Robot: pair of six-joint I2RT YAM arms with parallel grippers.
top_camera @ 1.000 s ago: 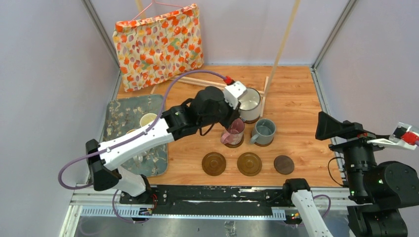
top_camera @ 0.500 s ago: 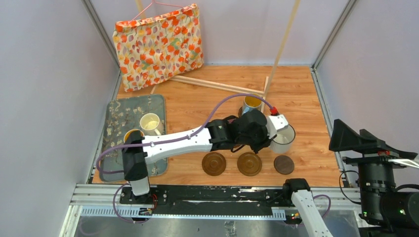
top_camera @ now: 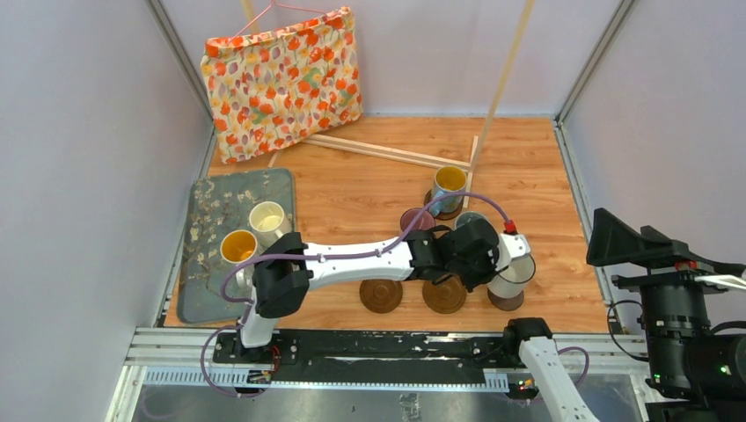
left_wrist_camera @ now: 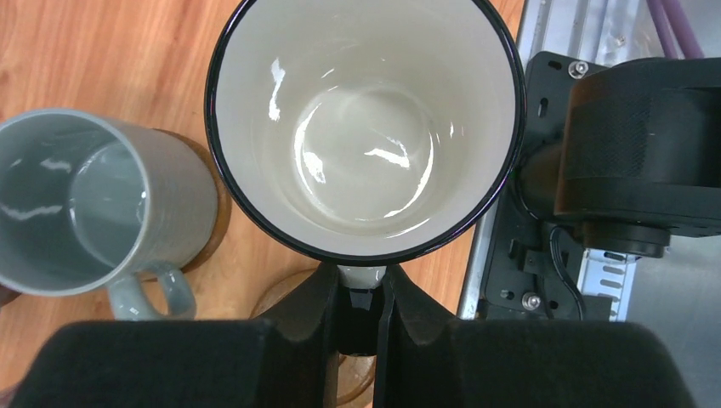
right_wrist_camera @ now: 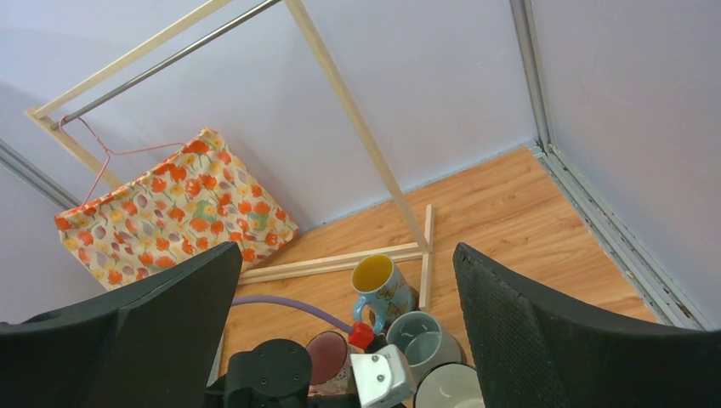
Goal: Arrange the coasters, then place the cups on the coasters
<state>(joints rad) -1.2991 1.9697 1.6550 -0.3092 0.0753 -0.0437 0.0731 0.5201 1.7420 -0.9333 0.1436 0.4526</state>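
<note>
Mug [top_camera: 513, 274] now over half-hidden R coaster [top_camera: 501, 303]

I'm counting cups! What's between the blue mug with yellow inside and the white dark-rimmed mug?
The grey-blue ceramic mug stands between them, clearest in the right wrist view.

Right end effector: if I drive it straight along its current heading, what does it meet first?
The right end effector, open, aims toward the rear. Probably the wooden rack's upright post or the rear wall comes first; depth is unclear.
</note>
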